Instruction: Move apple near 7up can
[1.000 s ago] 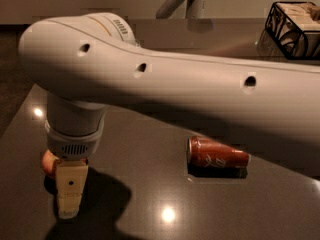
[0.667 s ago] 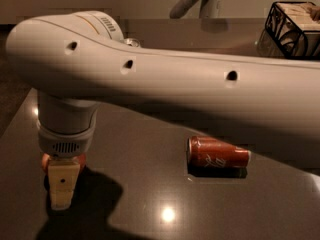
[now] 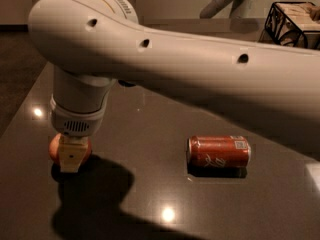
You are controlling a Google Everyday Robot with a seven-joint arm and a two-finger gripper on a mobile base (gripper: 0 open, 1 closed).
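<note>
The gripper [image 3: 70, 159] is low at the left side of the dark, glossy table top [image 3: 150, 194], pointing down at the surface at a slight tilt. Its cream-coloured lower part stands directly in front of the round reddish apple [image 3: 54, 149], covering the fruit's middle, so that the apple shows only as a curved edge on either side of it. The apple sits at table level, near the table's left edge. Whether the gripper is clamped on the apple or merely stands around it cannot be told from this angle.

Just above the gripper is the pale grey cylindrical wrist [image 3: 77, 109], with a small vent grille on its lower band. From there the thick white arm [image 3: 190, 69] runs up and then across the whole view to the right, with three small dark holes along its side. The arm and gripper cast a broad dark shadow [image 3: 95, 199] on the table, to the front and right of the apple.

Well apart from the apple, to the right, a red-orange drink can with white lettering [image 3: 218, 152] lies on its side, its silver ends facing left and right. Several bright spots of light reflect off the table top. At the far right corner stands a black wire basket [image 3: 272, 21] holding something pale.
</note>
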